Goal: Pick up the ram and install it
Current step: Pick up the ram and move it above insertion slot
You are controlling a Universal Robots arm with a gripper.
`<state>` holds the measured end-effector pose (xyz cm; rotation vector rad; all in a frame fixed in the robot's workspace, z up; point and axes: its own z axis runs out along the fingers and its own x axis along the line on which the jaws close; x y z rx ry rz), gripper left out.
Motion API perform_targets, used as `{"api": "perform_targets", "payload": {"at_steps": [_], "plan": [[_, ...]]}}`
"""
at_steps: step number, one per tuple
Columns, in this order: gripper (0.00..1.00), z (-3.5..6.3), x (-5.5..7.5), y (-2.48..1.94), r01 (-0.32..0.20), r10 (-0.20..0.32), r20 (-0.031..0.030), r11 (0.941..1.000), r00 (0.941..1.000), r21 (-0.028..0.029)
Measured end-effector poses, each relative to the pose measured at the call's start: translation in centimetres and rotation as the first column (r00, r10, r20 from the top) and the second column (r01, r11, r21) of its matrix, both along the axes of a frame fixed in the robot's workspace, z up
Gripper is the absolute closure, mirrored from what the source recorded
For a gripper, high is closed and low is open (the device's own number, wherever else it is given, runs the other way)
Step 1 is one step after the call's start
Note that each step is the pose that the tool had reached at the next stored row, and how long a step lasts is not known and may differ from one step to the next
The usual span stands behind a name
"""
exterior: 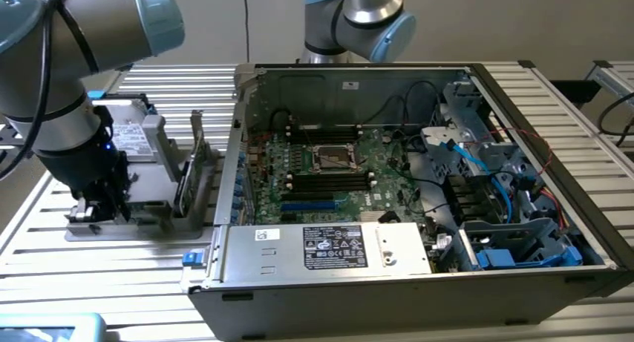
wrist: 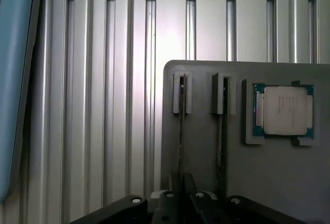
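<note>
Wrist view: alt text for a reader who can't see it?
The gripper is closed on an edge-on ram stick standing in a slot of a grey holder; a second stick stands in the next slot, with a processor chip in a recess beside it. Slatted aluminium table beneath.

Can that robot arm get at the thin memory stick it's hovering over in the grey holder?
Probably yes. The gripper is right at the ram, which stands on edge in a slot of the grey holder, with nothing lying between them.
</note>
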<state>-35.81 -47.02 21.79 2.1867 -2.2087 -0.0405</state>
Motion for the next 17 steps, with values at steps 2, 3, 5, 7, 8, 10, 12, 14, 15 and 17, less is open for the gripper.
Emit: {"api": "perform_targets", "payload": {"at_steps": [2, 3, 5, 7, 8, 10, 12, 14, 15, 17], "plan": [[0.86, 0.93, 0.0, 0.0, 0.0, 0.0, -0.0001, 1.0, 1.0, -0.0001], [0.86, 1.38, 0.0, 0.0, 0.0, 0.0, 0.0, 1.0, 1.0, 0.0], [0.86, 2.27, 0.0, 0.0, 0.0, 0.0, -0.0001, 1.0, 1.0, -0.0001], [0.86, 3.17, 0.0, 0.0, 0.0, 0.0, 0.0, 1.0, 1.0, 0.0], [0.86, 3.62, 0.0, 0.0, 0.0, 0.0, 0.0, 1.0, 1.0, 0.0], [0.86, 4.53, 0.0, 0.0, 0.0, 0.0, 0.0, 1.0, 1.0, 0.0001], [0.86, 5.46, 0.0, 0.0, 0.0, 0.0, 0.0, 1.0, 1.0, 0.0], [0.86, 6.36, 0.0, 0.0, 0.0, 0.0, 0.0001, 1.0, 1.0, 0.0], [0.86, 6.81, 0.1, -0.01, 0.0, 0.0, 0.0001, 1.0, 1.0, 0.0], [0.86, 7.71, 0.3, 0.0, 0.0, 0.0, 0.0, 1.0, 1.0, 0.0]]}}
